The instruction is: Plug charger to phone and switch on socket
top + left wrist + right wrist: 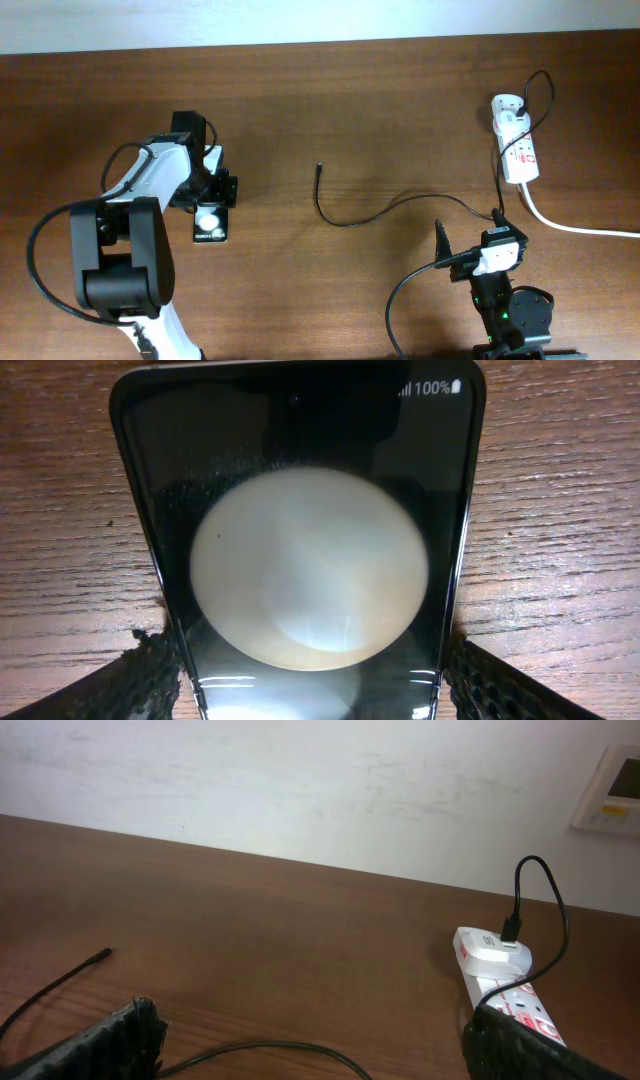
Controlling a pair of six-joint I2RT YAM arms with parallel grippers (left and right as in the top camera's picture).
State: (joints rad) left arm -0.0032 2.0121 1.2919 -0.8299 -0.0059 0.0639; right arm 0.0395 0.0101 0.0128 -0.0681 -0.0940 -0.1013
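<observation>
The phone (212, 222), a black slab with a white round spot, lies on the table at the left. It fills the left wrist view (310, 440). My left gripper (211, 196) has a finger against each long edge of it (310, 695). The charger cable (345, 222) runs from its plug tip (318, 167) across the table to the white adapter (507, 104) in the socket (520, 150). My right gripper (468, 232) is open and empty, well above the cable (270, 1045). The plug tip (104, 953) and the socket (500, 982) show in the right wrist view.
A thick white cord (580, 228) runs from the socket to the right edge. A white wall (300, 780) stands behind the table's far edge, with a wall panel (612, 788) on it at the right.
</observation>
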